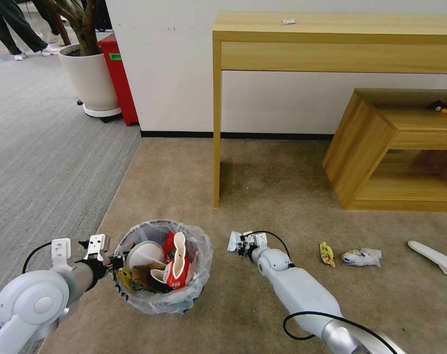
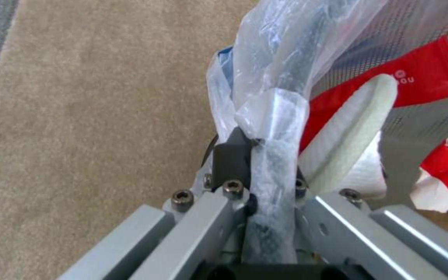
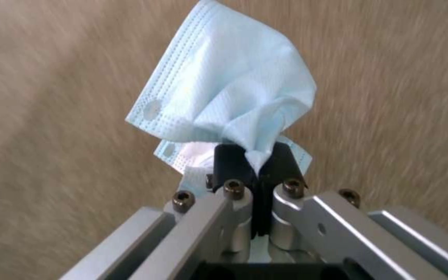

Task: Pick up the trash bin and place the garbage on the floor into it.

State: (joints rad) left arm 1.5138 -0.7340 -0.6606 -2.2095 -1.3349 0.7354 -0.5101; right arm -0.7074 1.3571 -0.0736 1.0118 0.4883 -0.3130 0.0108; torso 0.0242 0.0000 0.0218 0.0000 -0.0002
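Observation:
The trash bin (image 1: pixel 199 250), round and lined with a crinkled clear bag, stands on the beige floor (image 1: pixel 282 196) at the lower left. It holds red wrappers, a white slipper, a cup and cardboard. My left gripper (image 1: pixel 115 263) is shut on the bin's near-left rim; the left wrist view shows its gripper (image 2: pixel 265 146) clamped over the bagged rim of the trash bin (image 2: pixel 299 58). My right gripper (image 1: pixel 240 244) sits just right of the bin, shut on a light blue face mask (image 1: pixel 232 242). In the right wrist view the mask (image 3: pixel 229 89) is pinched in that gripper (image 3: pixel 253 155). More garbage lies to the right: a yellow wrapper (image 1: pixel 326 253), a blue-white packet (image 1: pixel 362 256) and a white slipper (image 1: pixel 433 257).
A tall wooden console table (image 1: pixel 217 147) stands against the wall, its leg just beyond the bin. A low wooden shelf unit (image 1: pixel 371 147) is at the right. A white planter pot (image 1: pixel 91 81) and a red box (image 1: pixel 117 73) stand at the back left, beside grey striped carpet (image 1: pixel 36 147).

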